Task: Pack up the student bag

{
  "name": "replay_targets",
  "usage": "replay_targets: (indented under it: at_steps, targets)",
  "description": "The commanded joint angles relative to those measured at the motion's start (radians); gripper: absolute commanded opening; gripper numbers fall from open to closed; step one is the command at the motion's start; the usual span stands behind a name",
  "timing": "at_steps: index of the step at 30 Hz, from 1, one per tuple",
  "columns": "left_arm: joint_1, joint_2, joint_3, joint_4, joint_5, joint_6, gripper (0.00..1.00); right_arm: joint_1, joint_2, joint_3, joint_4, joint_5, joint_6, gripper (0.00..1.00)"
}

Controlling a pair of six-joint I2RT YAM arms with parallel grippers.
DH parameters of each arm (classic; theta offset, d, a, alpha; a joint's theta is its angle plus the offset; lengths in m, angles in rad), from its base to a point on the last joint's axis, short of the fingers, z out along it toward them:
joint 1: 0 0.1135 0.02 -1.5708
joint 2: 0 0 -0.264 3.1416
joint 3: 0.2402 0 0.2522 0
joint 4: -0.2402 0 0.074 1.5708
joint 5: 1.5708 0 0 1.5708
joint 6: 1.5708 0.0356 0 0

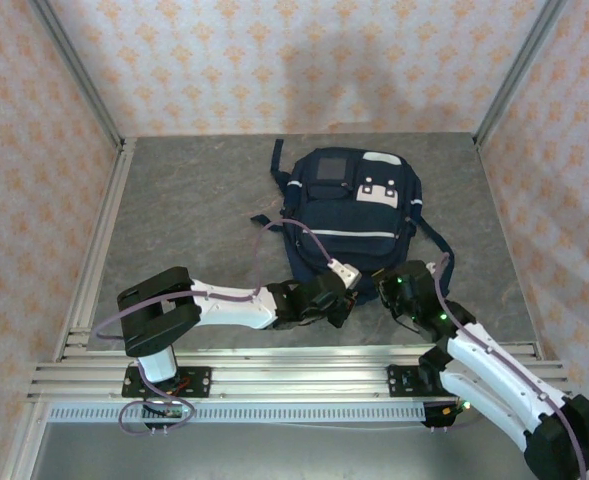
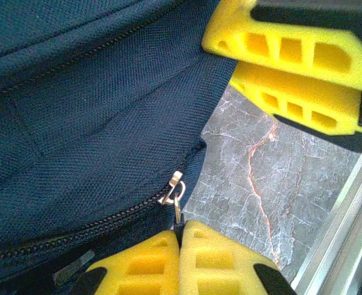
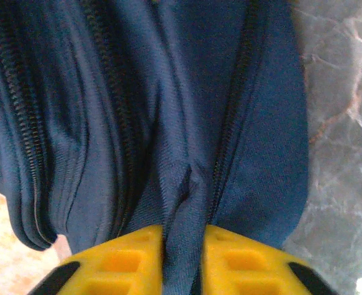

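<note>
Left pincer (image 2: 180, 231) pinched shut on the zipper pull (image 2: 176, 188) of the student bag (image 1: 349, 215) — right pincer (image 3: 182, 238) grips a fabric fold (image 3: 184, 184).

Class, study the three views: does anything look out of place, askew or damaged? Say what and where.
Nothing is spilled or torn. Oddest: the right end effector pinches a fold of fabric on the student bag, beside a zipper. The left end effector is shut on the zipper pull.

place: lab robot test booth — walled in | walls: orange-patterned panels (image 1: 304, 60) | frame: aluminium rails (image 1: 274, 378) | base: grey stone-look tabletop (image 1: 194, 200)
</note>
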Motion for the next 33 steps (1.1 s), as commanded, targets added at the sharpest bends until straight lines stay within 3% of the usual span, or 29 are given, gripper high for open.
replay_targets:
  at_steps: [1,2,19,28,33]
  targets:
    - [-0.020,-0.026,-0.007,-0.021,-0.022,0.012,0.00,0.006,0.025,0.011,0.038,0.068,-0.047,0.03]
    - [-0.019,-0.035,-0.019,-0.025,-0.036,0.015,0.00,0.006,0.031,0.011,0.030,0.079,-0.052,0.00]
    - [0.069,-0.208,-0.219,-0.029,-0.129,0.008,0.00,-0.013,0.000,0.024,-0.055,0.143,-0.143,0.00]
    - [0.099,-0.221,-0.257,-0.011,-0.124,0.008,0.00,-0.074,0.027,0.065,-0.110,0.126,-0.242,0.00]
    - [0.099,-0.189,-0.247,0.045,-0.063,0.003,0.00,-0.076,0.051,0.073,-0.042,0.030,-0.265,0.00]
